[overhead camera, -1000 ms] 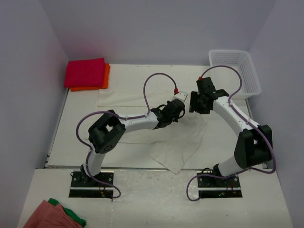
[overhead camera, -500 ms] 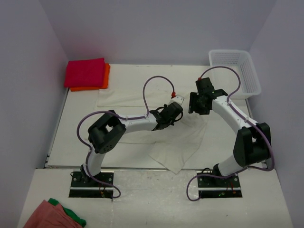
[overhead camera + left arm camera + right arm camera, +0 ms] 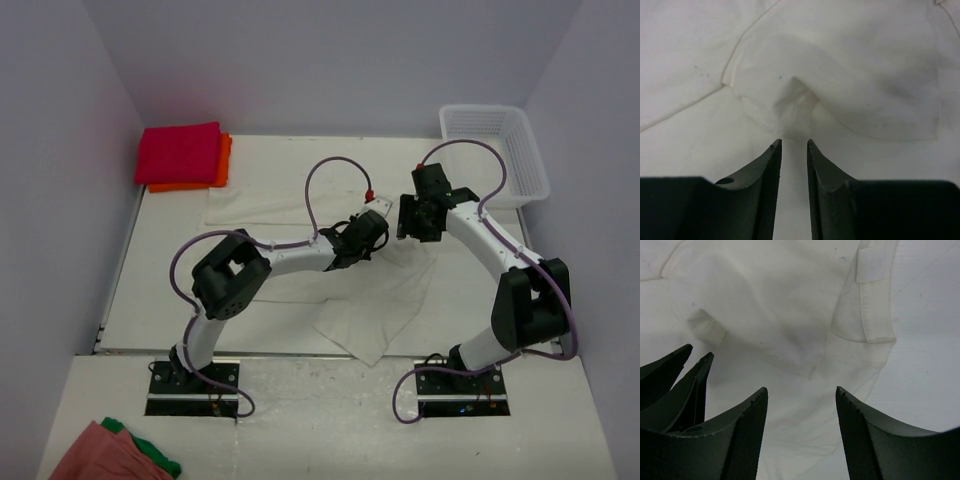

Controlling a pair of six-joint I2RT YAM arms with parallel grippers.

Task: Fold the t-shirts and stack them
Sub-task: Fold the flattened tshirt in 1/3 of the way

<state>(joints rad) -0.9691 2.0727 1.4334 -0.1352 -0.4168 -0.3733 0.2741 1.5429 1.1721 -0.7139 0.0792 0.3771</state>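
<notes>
**White bench (image 3: 150, 300): finger check, both arms**

Pale lilac walls on three sides. The cream-white t-shirt (image 3: 385, 295) lies spread and wrinkled mid-bench, with one corner reaching the near edge. The magenta-red t-shirt (image 3: 180, 152) is folded at the far left corner on top of the orange t-shirt (image 3: 225, 160), whose edge shows along its right and near sides. A white mesh basket (image 3: 530, 160) sits at the far right corner. A salmon-pink cloth (image 3: 95, 455) and a green cloth (image 3: 155, 458) lie off the bench, past its near left corner.

Left gripper (image 3: 792, 142): fingers (image 3: 767, 170) are drawn narrow, with only a slim gap. A raised ridge of the cream-white t-shirt tents up near the tips and the fabric puckers around it, but the fingers have not pinched the cloth yet. The elbow is folded near the left side. The forearm reaches right to mid-bench with the wrist low over the shirt.

Right gripper (image 3: 800, 390): fingers (image 3: 865, 430) are spread wide with nothing between them, above a seamed hem of the same shirt. The elbow is bent near the right edge. The forearm angles back toward the centre with the gripper pointing down, just beside the left gripper.
</notes>
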